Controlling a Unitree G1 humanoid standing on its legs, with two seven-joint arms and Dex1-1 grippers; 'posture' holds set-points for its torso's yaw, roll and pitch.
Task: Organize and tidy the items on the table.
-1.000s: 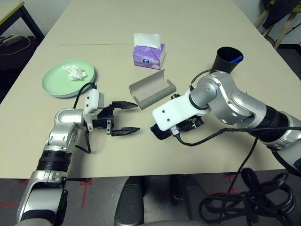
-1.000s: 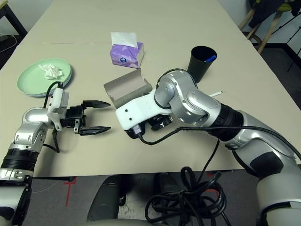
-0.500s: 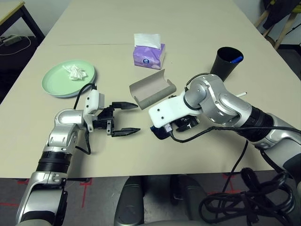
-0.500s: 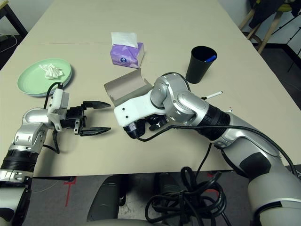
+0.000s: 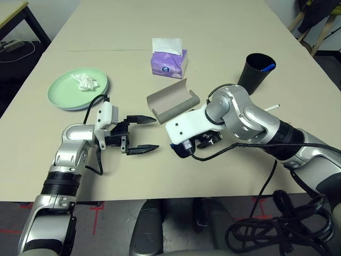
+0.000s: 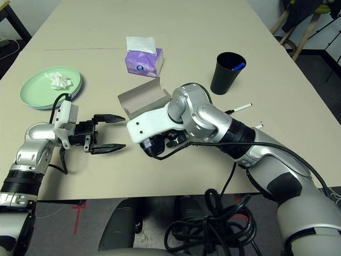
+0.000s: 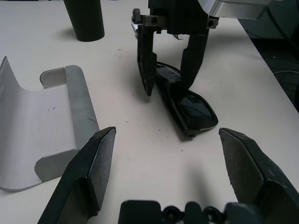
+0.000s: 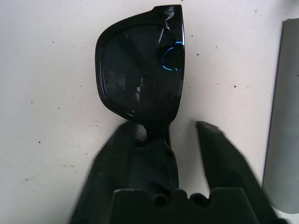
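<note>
From the head camera, a beige table (image 5: 224, 32) holds an open grey glasses case (image 5: 171, 99) near its middle, which serves as the landmark. Beyond the case stands a purple tissue box (image 5: 168, 62). Well to the left of the case sits a pale green plate (image 5: 64, 96) with a crumpled white tissue (image 5: 84, 81) on it. To the right of the case stand a black cup (image 5: 256, 70) and a thin white pen (image 5: 270, 108). The left gripper (image 5: 143, 134) hovers just left of the case, fingers spread wide, holding nothing. The right gripper (image 6: 160, 145) points down just in front of the case. In the left wrist view, the right gripper's two fingers (image 7: 145, 60) straddle black sunglasses (image 7: 186, 105) lying on the table beside the case. In the right wrist view, the fingers (image 8: 224, 158) flank the sunglasses' bridge; whether they actually grip the frame cannot be told.
</note>
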